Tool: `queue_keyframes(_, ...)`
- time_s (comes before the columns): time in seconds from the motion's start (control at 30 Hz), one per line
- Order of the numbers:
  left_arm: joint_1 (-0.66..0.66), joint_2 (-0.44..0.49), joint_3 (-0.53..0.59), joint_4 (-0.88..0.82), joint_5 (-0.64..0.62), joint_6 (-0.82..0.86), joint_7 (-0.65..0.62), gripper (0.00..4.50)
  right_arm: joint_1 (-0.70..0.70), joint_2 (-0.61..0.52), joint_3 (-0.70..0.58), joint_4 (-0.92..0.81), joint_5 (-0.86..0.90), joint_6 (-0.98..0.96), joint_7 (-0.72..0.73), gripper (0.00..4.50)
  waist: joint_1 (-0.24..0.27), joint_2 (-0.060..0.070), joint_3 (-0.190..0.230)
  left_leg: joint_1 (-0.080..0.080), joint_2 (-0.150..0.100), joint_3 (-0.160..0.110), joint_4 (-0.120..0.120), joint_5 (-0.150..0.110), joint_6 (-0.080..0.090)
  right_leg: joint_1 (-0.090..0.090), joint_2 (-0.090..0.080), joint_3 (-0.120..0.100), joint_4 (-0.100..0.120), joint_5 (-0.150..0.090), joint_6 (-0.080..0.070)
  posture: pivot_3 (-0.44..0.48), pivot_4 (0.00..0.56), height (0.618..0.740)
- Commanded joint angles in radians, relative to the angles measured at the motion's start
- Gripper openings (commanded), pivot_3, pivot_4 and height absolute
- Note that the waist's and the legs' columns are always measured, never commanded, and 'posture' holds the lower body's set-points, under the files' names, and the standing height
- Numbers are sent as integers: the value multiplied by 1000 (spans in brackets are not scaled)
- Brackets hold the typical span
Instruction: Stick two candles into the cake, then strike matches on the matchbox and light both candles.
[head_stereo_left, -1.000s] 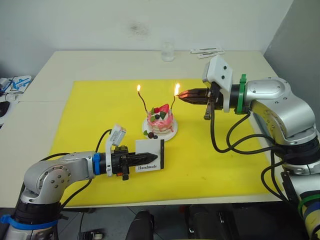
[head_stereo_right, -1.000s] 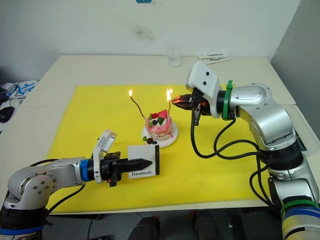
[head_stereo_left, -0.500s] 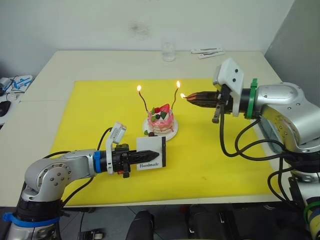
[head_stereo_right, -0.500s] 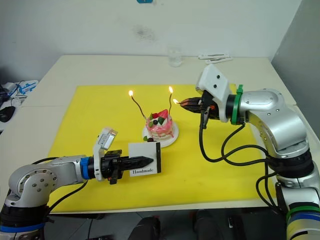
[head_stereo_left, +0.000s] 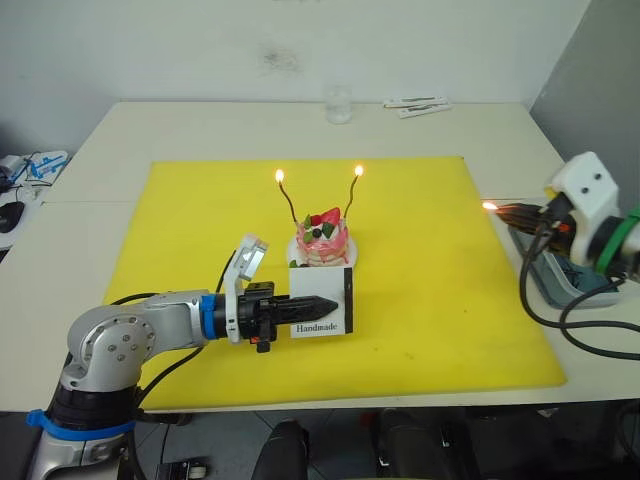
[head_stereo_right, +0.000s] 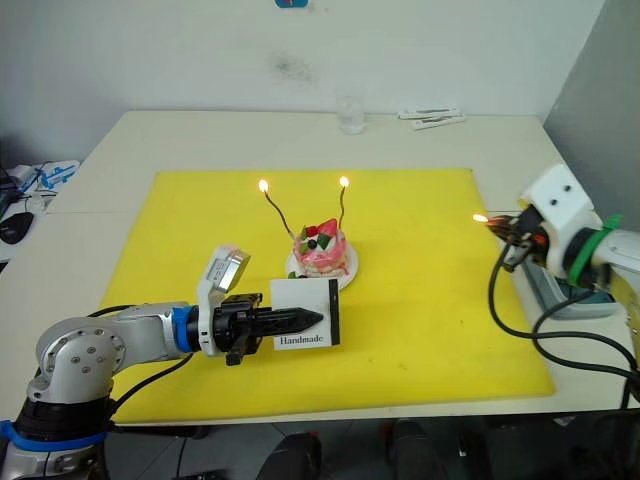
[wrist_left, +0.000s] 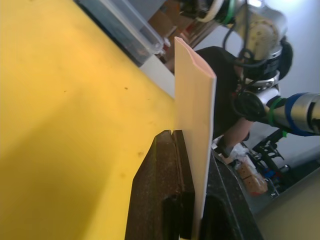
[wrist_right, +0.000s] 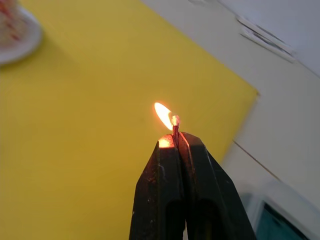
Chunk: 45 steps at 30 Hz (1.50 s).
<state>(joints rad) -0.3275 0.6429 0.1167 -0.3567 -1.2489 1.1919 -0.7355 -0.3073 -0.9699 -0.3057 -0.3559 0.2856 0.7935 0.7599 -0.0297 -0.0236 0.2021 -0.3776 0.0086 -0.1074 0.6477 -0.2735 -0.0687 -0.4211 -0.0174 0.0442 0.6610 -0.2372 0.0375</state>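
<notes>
The pink-and-white cake (head_stereo_left: 322, 238) stands on its small white plate (head_stereo_right: 345, 272) in the middle of the yellow mat. Two thin wavy candles rise from it, the left candle (head_stereo_left: 288, 207) and the right candle (head_stereo_left: 351, 196), and both carry a flame. Just in front of the cake my left gripper (head_stereo_left: 326, 301) is shut on the white matchbox (head_stereo_left: 325, 312), holding it upright on edge (wrist_left: 196, 125). Off the mat's right edge, well away from the cake, my right gripper (head_stereo_left: 508, 211) is shut on a burning match (wrist_right: 175, 123).
The yellow mat (head_stereo_left: 200, 230) covers the middle of the pale table. A clear glass (head_stereo_left: 337, 102) and flat white packets (head_stereo_left: 415, 102) lie at the back. A grey-blue tray (head_stereo_left: 560, 285) sits under my right arm. Blue-and-white clutter (head_stereo_left: 25, 165) lies at the left edge.
My right gripper pulled back to the right with the burning match, from the right candle to beyond the mat's edge. My left gripper carried the matchbox a little right, in front of the cake.
</notes>
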Motion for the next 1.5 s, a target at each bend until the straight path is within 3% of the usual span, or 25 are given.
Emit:
queue_keyframes(0.03, -21, -17, -4, -35, -40, -3, 19, 0, 36, -25, -66, 85, -74, -100, -55, 47, -4, 0, 0, 1, 0, 1, 0, 0, 0, 0, 0, 1, 0, 0, 0, 0, 150, 740)
queue_keyframes(0.23, -33, -38, -18, -32, -52, -3, 41, 0, 16, -36, -25, 321, -175, -223, -132, 47, -6, 0, 0, 4, 0, 3, 0, 1, 1, 1, 0, 3, 2, 0, 2, 0, 150, 740)
queue_keyframes(0.53, 0, -54, -12, -57, -80, -14, 87, 0, -35, -39, 53, 475, -255, -294, -155, 47, -5, 1, 0, 4, 0, 2, 0, 1, 2, 1, 1, 3, 2, 1, 2, 0, 150, 740)
queue_keyframes(0.63, 14, -57, -8, -67, -86, -18, 102, 0, -45, -43, 65, 504, -272, -311, -162, 663, -4, 1, 0, 3, 0, 2, 0, 1, 2, 1, 1, 3, 2, 2, 1, 0, 150, 740)
queue_keyframes(0.97, 30, -53, -4, -70, -100, -27, 129, 0, -60, -60, 57, 520, -282, -340, -153, 4327, -4, 1, 0, 4, 0, 2, 0, 2, 2, 1, 1, 3, 2, 2, 2, 0, 150, 740)
queue_keyframes(1.0, 29, -54, -4, -67, -101, -27, 133, 0, -57, -67, 49, 511, -280, -346, -149, 4458, -4, 1, 0, 4, 0, 2, 0, 2, 2, 1, 1, 3, 2, 2, 2, 0, 150, 740)
queue_keyframes(1.1, 28, -55, 1, -55, -111, -23, 156, 0, -33, -93, 19, 466, -264, -372, -127, 4458, -4, 1, 0, 3, 0, 2, 0, 2, 2, 1, 1, 4, 2, 2, 2, 0, 150, 740)
queue_keyframes(1.33, 46, -29, -26, -35, -130, 40, 250, 0, 18, -183, -29, 208, -131, -478, 117, 4458, -7, 2, -1, 4, 0, 2, 0, 2, 2, 1, 1, 4, 2, 1, 3, 0, 150, 740)
queue_keyframes(1.5, 39, -64, -41, 30, -92, 53, 375, 0, -23, -189, -18, 7, 111, -341, 281, 4458, -3, 2, -1, 10, 0, 1, 0, 2, 2, 8, 1, 3, 2, 1, 4, 0, 150, 740)
